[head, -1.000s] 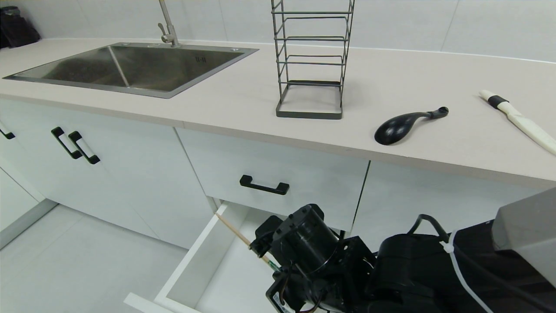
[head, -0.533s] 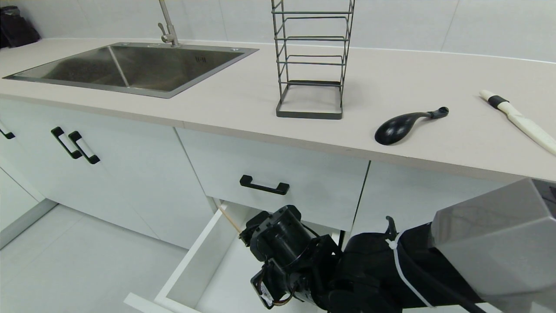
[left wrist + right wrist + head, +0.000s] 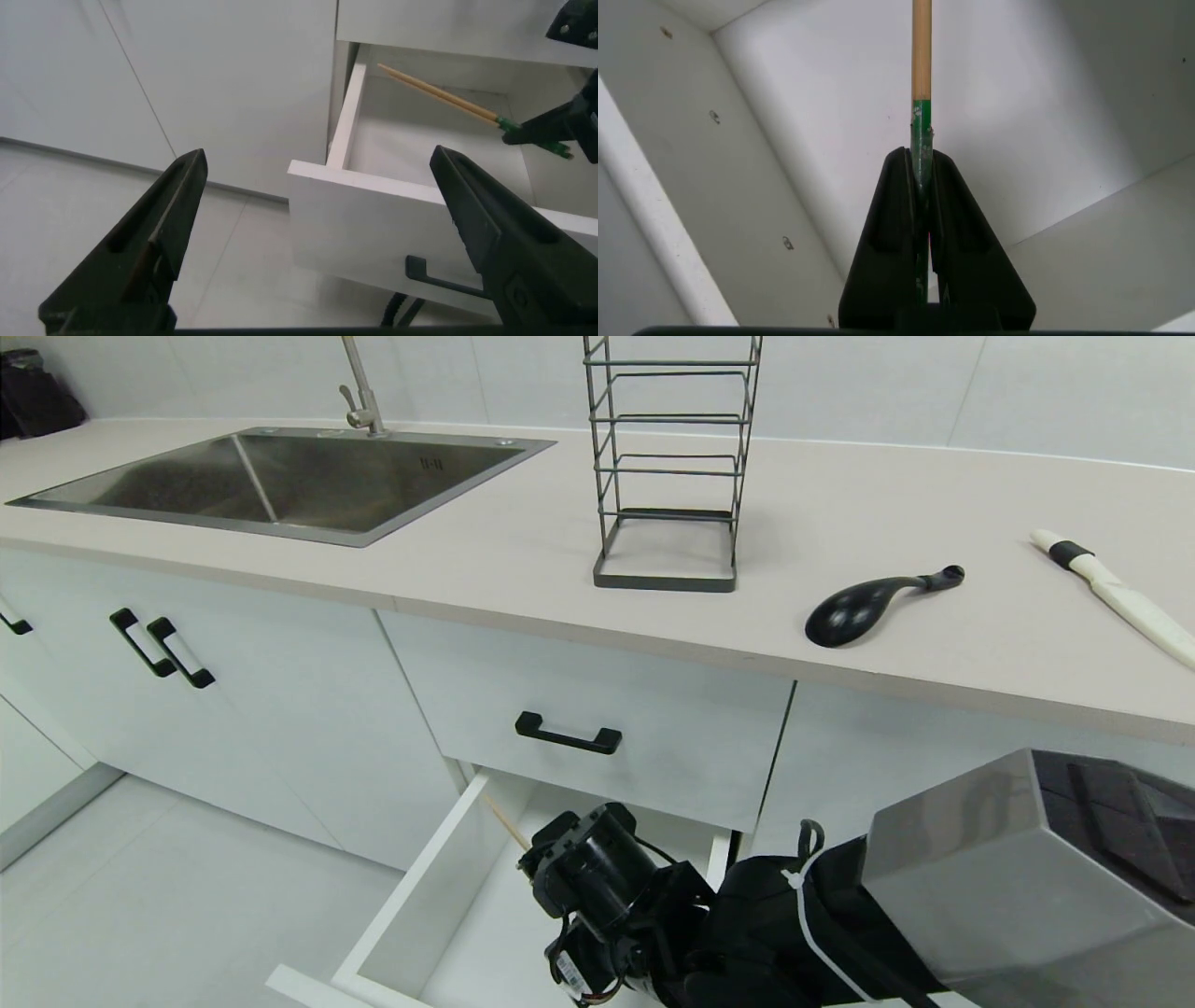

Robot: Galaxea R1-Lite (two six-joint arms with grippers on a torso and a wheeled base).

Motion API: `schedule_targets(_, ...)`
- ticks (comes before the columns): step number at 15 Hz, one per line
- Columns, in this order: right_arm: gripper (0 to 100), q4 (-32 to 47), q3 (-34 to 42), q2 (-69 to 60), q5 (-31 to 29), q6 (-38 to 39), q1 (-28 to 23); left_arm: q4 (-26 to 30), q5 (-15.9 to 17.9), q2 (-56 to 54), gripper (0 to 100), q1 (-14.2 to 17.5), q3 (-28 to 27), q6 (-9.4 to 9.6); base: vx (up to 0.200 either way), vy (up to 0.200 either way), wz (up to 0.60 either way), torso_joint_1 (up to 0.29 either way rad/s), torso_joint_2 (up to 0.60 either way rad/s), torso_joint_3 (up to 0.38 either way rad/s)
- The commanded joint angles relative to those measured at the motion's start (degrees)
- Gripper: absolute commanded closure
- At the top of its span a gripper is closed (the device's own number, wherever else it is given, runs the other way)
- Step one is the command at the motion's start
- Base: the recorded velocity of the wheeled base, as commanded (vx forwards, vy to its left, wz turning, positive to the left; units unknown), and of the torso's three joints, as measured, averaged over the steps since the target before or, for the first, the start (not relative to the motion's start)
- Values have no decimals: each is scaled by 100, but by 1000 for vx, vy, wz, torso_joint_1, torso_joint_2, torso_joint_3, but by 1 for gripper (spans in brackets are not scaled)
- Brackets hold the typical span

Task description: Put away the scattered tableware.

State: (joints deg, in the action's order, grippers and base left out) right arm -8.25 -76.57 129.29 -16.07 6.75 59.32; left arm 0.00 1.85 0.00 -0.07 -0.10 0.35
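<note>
**Right wrist view: chopsticks over the open drawer**

The right gripper (image 3: pixel 922 161) is squeezed tight on the green end of the chopsticks (image 3: pixel 922 56). They point into the white drawer (image 3: pixel 348 103). The left gripper (image 3: pixel 318 163) hangs wide open just outside it. If the sticks drop while tilted, they could lean on the drawer's wall and jam it. The spoon (image 3: pixel 864 607) and knife (image 3: pixel 1116 597) lie on the counter (image 3: pixel 523 551). No words can be read.
</note>
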Motion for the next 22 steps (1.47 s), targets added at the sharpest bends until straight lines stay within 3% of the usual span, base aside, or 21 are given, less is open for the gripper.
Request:
schedule_targets(1, 100, -1, 2, 78, -2, 1, -52, 0, -1, 0, 0, -1, 1, 9, 0, 0, 0, 0, 0, 0)
schedule_targets(22, 100, 25, -464, 949, -72, 1, -228, 0, -1, 0, 0, -1, 1, 9, 0, 0, 0, 0, 0, 0)
